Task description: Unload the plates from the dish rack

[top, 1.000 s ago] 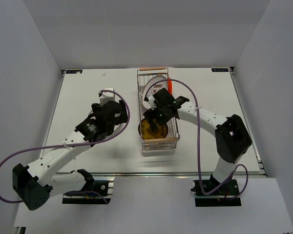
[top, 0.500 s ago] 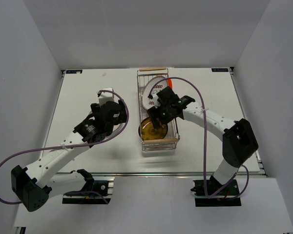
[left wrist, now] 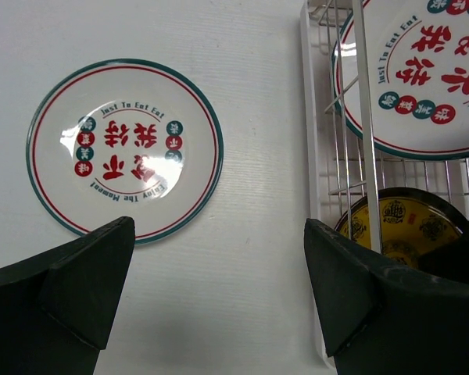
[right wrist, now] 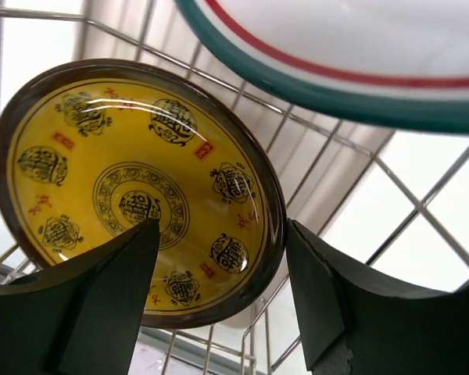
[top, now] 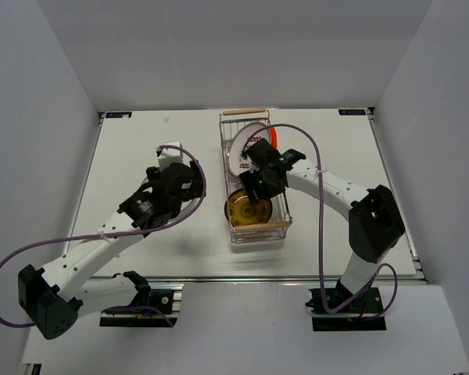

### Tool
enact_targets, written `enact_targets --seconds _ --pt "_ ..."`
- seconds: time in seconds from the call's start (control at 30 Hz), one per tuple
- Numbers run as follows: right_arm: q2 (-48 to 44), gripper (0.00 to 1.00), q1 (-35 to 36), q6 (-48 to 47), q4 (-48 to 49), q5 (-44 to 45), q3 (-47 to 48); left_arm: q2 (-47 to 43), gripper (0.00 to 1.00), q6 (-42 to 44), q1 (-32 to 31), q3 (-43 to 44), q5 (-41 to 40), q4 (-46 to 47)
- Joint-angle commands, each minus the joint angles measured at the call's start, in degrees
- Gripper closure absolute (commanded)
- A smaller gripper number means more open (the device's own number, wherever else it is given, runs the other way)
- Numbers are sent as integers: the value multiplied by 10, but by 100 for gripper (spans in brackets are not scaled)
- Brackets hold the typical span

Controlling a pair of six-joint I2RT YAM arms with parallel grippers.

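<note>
The dish rack (top: 280,205) stands in the middle of the table, and its wires show in the left wrist view (left wrist: 361,125). In it a yellow-brown patterned plate (top: 246,208) leans at the near end. A white plate with green rim and red marks (top: 244,145) stands behind it, and an orange-red plate (top: 273,135) shows as a sliver. My right gripper (top: 257,184) is open inside the rack, its fingers on either side of the yellow plate's edge (right wrist: 137,191). My left gripper (left wrist: 219,297) is open and empty above the table, just near a matching white plate (left wrist: 125,148) lying flat left of the rack.
The rack has a light wooden handle at the far end (top: 244,111) and another at the near end (top: 260,225). White walls close the table in on three sides. The left arm's purple cable (top: 86,234) loops over the table's left front.
My right gripper has shifted slightly inside the rack near the yellow plate, and the rack has nudged a little toward the near right. The left arm has barely moved.
</note>
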Motion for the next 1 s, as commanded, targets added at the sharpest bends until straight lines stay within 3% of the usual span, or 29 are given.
enact_targets --seconds 0.0,0.13,0.27,0.37,0.7,0.8,0.83,0.97 --pt "3 29 -4 28 -66 44 19 -5 2 -20 4 -18 38 2" --pt "5 29 -4 33 -61 32 9 11 3 -34 4 -36 67 -1" --pt "2 22 -3 33 -53 23 -1 20 2 -45 4 -54 100 15" --pt "-1 24 -2 36 -39 7 -10 13 2 -45 4 -90 195 87" --pt "-23 31 -6 58 -25 11 -18 63 4 -78 4 -129 281 195" --pt "-28 31 -6 66 -27 14 -19 85 12 -86 4 -129 289 201" --pt "-30 31 -8 69 -27 15 -19 92 19 -88 4 -127 292 199" --pt "-32 31 -9 72 -29 16 -21 130 34 -101 4 -124 289 193"
